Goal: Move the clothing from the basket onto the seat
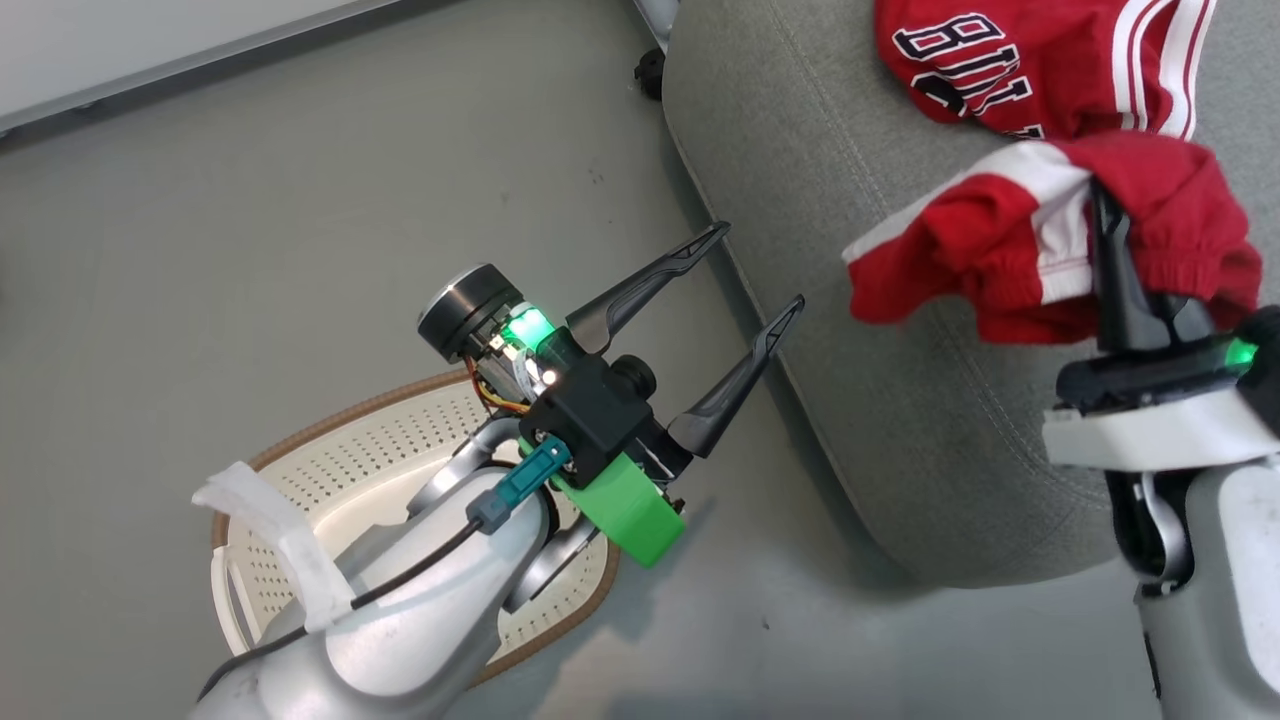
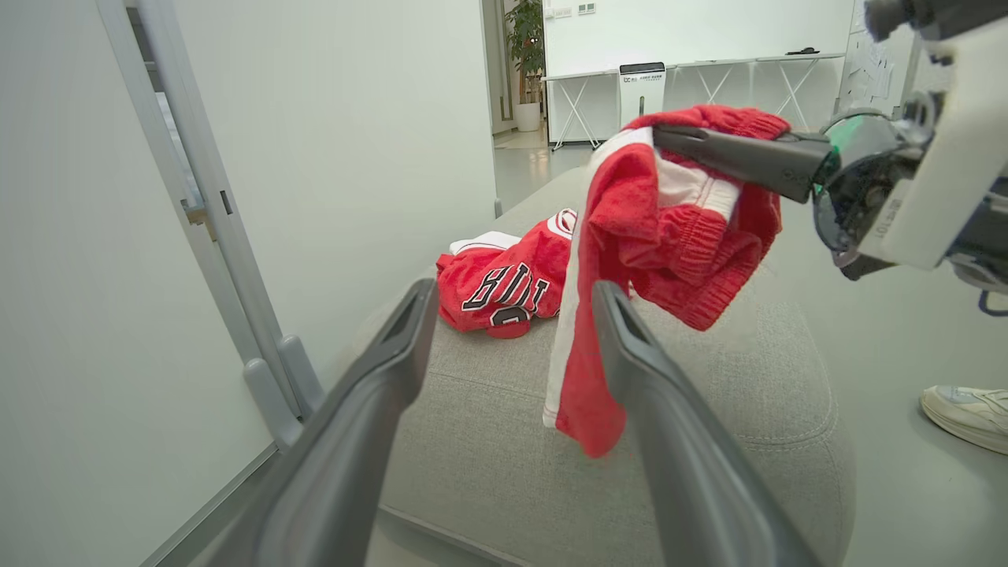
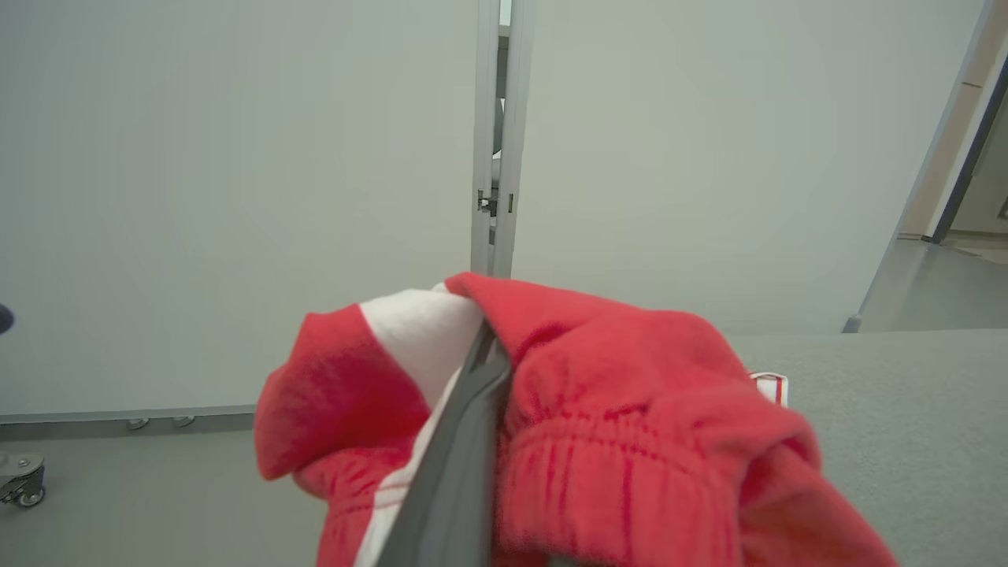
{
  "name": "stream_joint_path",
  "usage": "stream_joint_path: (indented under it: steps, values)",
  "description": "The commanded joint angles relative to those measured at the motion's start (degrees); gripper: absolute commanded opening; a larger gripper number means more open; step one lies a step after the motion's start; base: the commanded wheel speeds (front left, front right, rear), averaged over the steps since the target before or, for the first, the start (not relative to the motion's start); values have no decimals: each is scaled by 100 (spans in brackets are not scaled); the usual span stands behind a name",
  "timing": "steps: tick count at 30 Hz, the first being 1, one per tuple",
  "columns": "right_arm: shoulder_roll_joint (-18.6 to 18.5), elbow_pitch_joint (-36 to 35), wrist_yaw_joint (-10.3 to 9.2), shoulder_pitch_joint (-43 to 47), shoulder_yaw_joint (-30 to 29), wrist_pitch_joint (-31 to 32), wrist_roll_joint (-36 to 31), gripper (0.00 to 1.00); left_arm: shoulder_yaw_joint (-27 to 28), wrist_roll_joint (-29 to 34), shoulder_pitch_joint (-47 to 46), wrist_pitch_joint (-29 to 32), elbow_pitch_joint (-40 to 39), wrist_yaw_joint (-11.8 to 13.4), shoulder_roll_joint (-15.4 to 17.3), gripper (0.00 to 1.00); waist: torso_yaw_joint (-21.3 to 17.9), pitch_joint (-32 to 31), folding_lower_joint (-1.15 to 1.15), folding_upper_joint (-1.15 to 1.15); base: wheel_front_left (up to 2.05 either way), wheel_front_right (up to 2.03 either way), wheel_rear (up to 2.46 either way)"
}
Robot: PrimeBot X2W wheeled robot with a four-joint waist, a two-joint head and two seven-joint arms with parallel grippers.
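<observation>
My right gripper (image 1: 1101,200) is shut on a bunched red garment with white stripes (image 1: 1000,250) and holds it in the air over the front of the light-grey seat (image 1: 830,180). The held garment (image 2: 669,228) droops from the dark fingers (image 2: 740,157), its lower end hanging just above the cushion (image 2: 709,409). A second red garment with dark lettering (image 1: 1010,60) lies on the seat behind it. My left gripper (image 1: 762,265) stands open and empty above the floor, between the seat's edge and the cream basket (image 1: 390,440), whose inside my arm partly hides.
A grey partition wall with a metal post (image 2: 213,236) runs along the seat's far side. A person's pale shoe (image 2: 969,413) rests on the floor beside the seat. A small black caster (image 1: 649,72) sits by the seat's corner.
</observation>
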Motion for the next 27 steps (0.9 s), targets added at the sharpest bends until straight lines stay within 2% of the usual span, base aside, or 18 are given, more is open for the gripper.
stream_joint_path:
  steps: [1,7,17,23,27]
  values:
    - [-49,-44,-6,-255,-80,-17,-70,0,12,9,-93,19,-26,26,62,100,13,190,0,44,0,0,0]
    - [-350,24,-6,-1336,-449,-17,-237,0,41,52,-275,95,-146,23,161,100,110,720,0,44,0,0,0]
    - [-1150,569,-6,-3299,-944,-17,-369,0,104,164,-649,149,-314,-44,341,100,293,1668,0,44,0,0,0]
    - [-1628,1344,-6,-4155,-1121,-16,-431,0,158,195,-855,110,-354,-35,379,100,456,2020,0,44,0,0,0]
    - [-1740,2035,-6,-4440,-1077,-17,-464,0,172,208,-895,86,-341,-14,421,100,514,2164,0,44,0,0,0]
